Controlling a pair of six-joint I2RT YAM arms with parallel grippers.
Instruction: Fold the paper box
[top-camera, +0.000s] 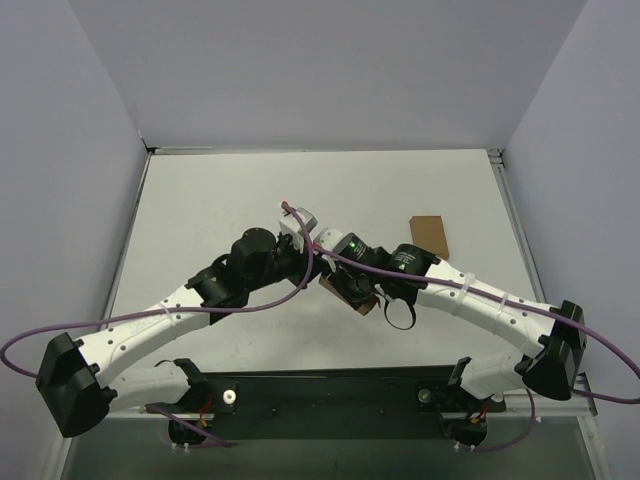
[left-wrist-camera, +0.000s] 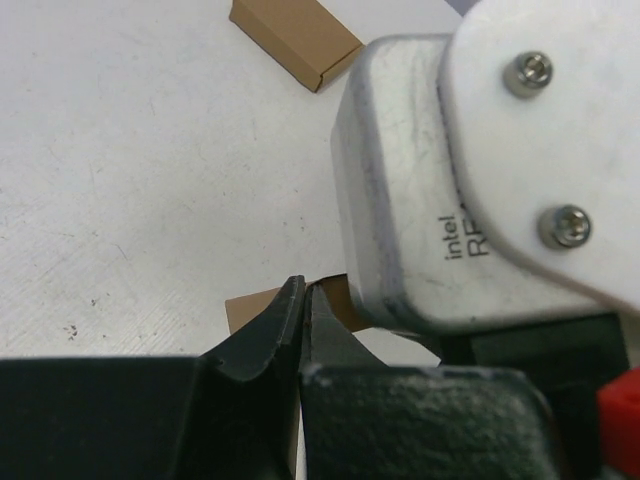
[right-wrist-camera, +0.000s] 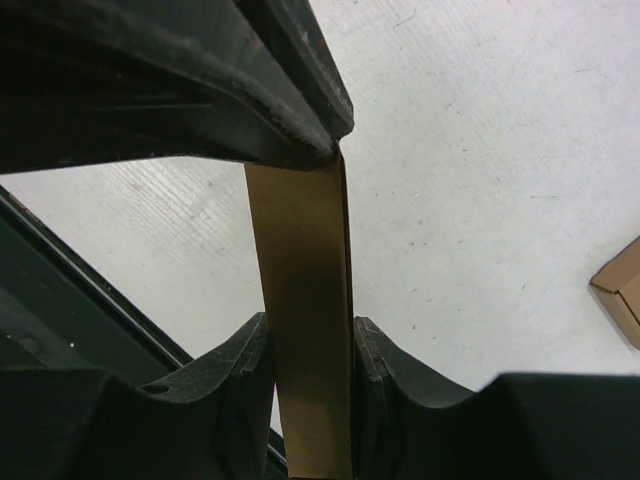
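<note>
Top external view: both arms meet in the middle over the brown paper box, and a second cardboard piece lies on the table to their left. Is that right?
Wrong side. The second cardboard piece lies to their right, beyond the right arm, as the top external view shows. Both arms do meet in the middle over the paper box.

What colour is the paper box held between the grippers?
The paper box is plain brown, unprinted; right wrist view shows it best.

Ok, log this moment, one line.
left gripper: shut on paper box | right gripper: shut on paper box | second cardboard: lies apart, untouched
</note>
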